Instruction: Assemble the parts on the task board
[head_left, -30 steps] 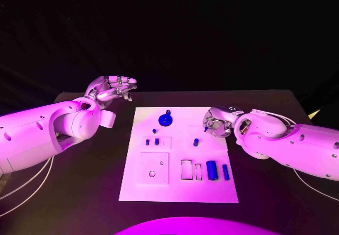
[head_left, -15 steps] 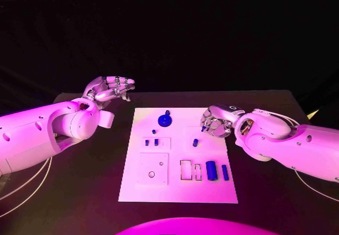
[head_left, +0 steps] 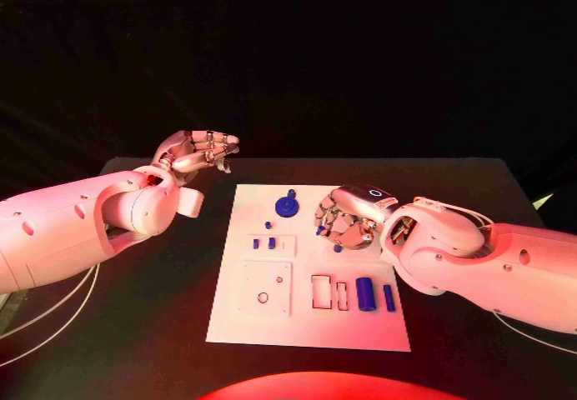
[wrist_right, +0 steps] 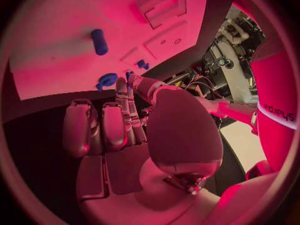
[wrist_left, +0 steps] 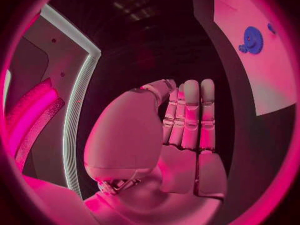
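The white task board (head_left: 241,325) lies mid-table. On it are a blue gear-like disc (head_left: 286,206) (wrist_left: 252,39) (wrist_right: 107,80), two small blue pegs (head_left: 263,243) in an oblong block, and two blue cylinders (head_left: 364,294) side by side. My right hand (head_left: 346,221) hovers over the board's middle right, pinching a small blue part (head_left: 323,231) (wrist_right: 129,75) at its fingertips. Another small blue peg (head_left: 338,247) stands just under that hand. My left hand (head_left: 198,150) hangs off the board over the table's far left corner, fingers curled in and holding nothing.
A square plate with a round hole (head_left: 264,287) and two rectangular slots (head_left: 321,292) sit on the board's near half. Bare black table (head_left: 157,292) surrounds the board on both sides.
My right hand has moved left, from the board's right edge to over its middle, carrying the small blue part. The left hand stays where it was.
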